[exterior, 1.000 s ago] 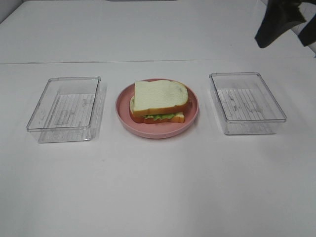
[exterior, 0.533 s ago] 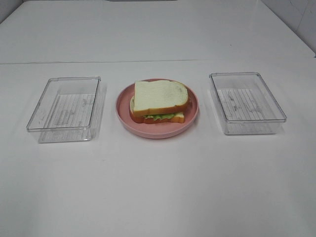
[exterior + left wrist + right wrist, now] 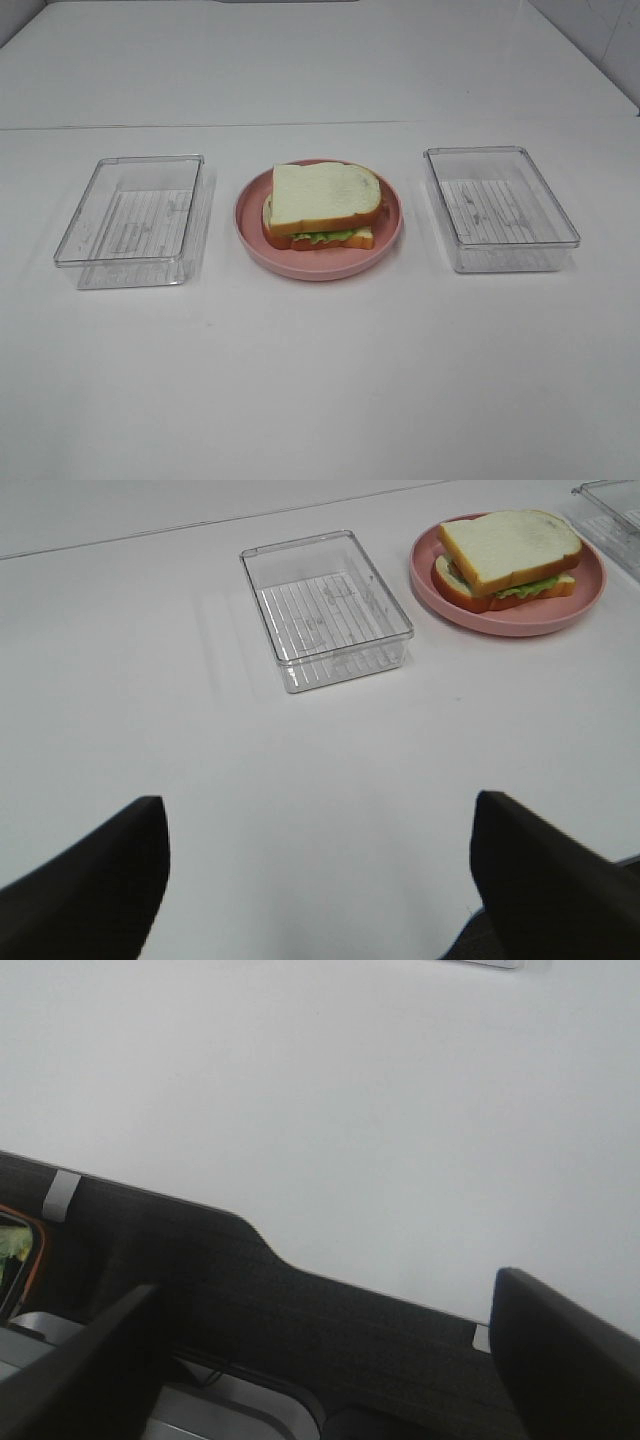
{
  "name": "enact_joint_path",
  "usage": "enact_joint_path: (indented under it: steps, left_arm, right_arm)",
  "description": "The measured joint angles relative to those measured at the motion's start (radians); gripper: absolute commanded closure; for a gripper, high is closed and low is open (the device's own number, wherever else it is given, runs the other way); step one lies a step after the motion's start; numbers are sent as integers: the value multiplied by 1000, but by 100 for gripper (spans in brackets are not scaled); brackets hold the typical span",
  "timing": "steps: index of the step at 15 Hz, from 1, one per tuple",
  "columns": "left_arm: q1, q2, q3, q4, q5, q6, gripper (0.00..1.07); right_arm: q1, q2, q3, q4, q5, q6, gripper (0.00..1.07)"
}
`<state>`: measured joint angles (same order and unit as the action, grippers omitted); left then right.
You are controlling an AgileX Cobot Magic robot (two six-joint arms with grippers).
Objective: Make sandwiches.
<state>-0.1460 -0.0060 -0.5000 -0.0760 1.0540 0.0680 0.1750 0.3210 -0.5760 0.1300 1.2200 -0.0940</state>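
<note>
A: One sandwich (image 3: 322, 207) is sitting on the pink plate (image 3: 250, 222), mid desk (image 3: 320, 380), between two clear trays (image 3: 130, 220).

B: Tools?

A: Left tool (image 3: 315, 880) is hanging over bare desk, fingers (image 3: 90, 890) spread wide, gripping nothing. Right tool (image 3: 330, 1360) is likewise gaping, empty, near the desk edge.
</note>
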Motion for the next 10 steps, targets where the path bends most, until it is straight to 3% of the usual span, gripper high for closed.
enact_joint_path:
  steps: [1, 4, 10]
  left_arm:
    - [0, 0, 0, -1, 0, 0, 28]
    - [0, 0, 0, -2, 0, 0, 28]
    - [0, 0, 0, -2, 0, 0, 28]
  right_arm:
    - [0, -107, 21, -13, 1, 0, 25]
    - [0, -202, 33, -29, -58, 0, 25]
    - [0, -229, 72, -43, -148, 0, 25]
